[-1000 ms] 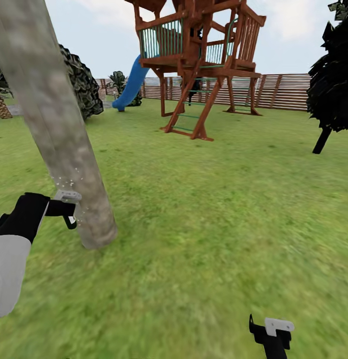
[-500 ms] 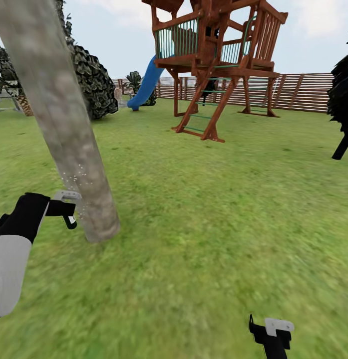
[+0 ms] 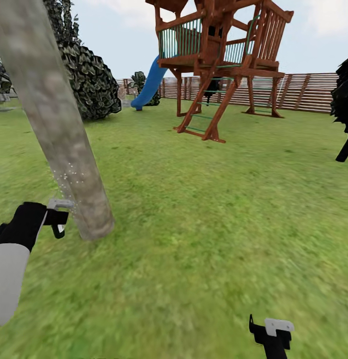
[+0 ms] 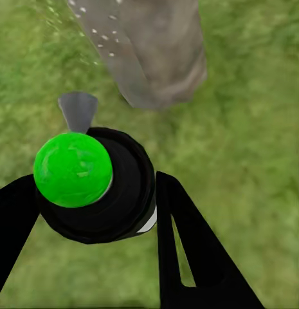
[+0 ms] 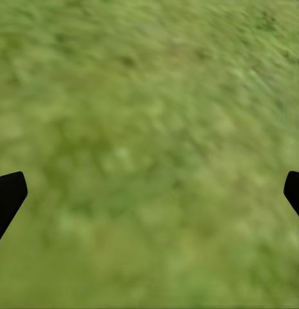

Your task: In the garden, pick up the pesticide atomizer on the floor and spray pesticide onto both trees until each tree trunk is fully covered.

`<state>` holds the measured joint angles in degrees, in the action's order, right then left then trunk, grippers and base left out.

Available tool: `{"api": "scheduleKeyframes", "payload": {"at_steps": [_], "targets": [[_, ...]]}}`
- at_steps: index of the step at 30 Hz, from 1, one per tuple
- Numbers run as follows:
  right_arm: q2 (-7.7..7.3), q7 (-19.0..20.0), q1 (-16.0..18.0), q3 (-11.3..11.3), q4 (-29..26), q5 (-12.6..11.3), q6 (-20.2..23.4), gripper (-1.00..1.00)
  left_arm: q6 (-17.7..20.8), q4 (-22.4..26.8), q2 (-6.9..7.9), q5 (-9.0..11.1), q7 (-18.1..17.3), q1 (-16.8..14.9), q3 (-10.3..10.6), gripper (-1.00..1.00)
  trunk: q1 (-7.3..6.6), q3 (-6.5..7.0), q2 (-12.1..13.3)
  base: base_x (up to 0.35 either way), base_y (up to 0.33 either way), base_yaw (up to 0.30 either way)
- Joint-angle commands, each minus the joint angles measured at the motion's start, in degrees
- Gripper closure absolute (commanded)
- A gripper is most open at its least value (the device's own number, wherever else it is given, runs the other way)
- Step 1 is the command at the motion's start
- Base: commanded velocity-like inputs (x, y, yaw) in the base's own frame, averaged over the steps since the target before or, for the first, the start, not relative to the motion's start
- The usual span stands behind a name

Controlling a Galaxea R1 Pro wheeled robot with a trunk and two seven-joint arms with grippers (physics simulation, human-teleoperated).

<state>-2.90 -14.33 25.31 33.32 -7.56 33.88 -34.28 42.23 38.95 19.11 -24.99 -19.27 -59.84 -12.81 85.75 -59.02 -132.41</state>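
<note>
1. the left gripper sits low at the left of the head view, just beside the foot of the tree trunk, its black fingers reaching toward the bark.
2. in the left wrist view the left gripper's two black fingers are closed around the pesticide atomizer, one on each side of its round black body.
3. the atomizer's top shows bright green in this view, and a small grey nozzle sticks out from it toward the trunk.
4. the pesticide appears as a loose scatter of whitish specks on and just off the lower trunk, above the gripper; the same specks dot the bark in the left wrist view.
5. the trunk leans, its base planted in the lawn; it is mottled grey and beige.
6. the right gripper hangs at the bottom right of the head view, well apart from the tree, over plain grass.
7. in the right wrist view its two black fingertips stand far apart at the frame's edges with nothing between them, only blurred grass beyond.
8. behind, a wooden playhouse with a blue slide stands before a slatted fence; a dark leafy bush rises behind the trunk.
</note>
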Motion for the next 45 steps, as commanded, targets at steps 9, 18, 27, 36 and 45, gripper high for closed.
{"api": "scheduleKeyframes", "payload": {"at_steps": [9,18,27,36,45], "targets": [[0.00,0.00,0.00,-0.02,0.00,0.02,0.00,-1.00,-0.55,-0.02,-2.20,-0.70,4.03,2.96,-7.30,1.00,0.00,0.00,0.00,0.205,-0.207,0.224],[0.00,0.00,0.00,-0.08,0.00,0.04,0.00,-1.00,-6.66,0.71,-9.56,-0.21,13.91,8.20,-7.84,1.00,0.00,0.00,0.00,0.018,-0.269,0.003],[0.00,0.00,0.00,-0.09,0.00,0.05,0.00,-1.00,-8.57,6.13,-9.03,-0.24,13.85,8.79,-9.27,1.00,0.00,0.00,0.00,-0.053,-0.151,0.000],[0.03,0.00,0.00,-0.09,0.00,0.05,0.00,-1.00,0.10,6.97,-8.85,-0.41,13.08,4.63,-7.73,1.00,0.00,0.00,0.00,-0.002,-0.001,0.103],[0.01,0.00,0.00,-0.09,0.00,0.05,0.00,-1.00,0.10,7.06,-9.42,-0.63,13.70,4.93,-3.66,1.00,0.00,0.00,0.00,0.282,0.000,0.067]]}}
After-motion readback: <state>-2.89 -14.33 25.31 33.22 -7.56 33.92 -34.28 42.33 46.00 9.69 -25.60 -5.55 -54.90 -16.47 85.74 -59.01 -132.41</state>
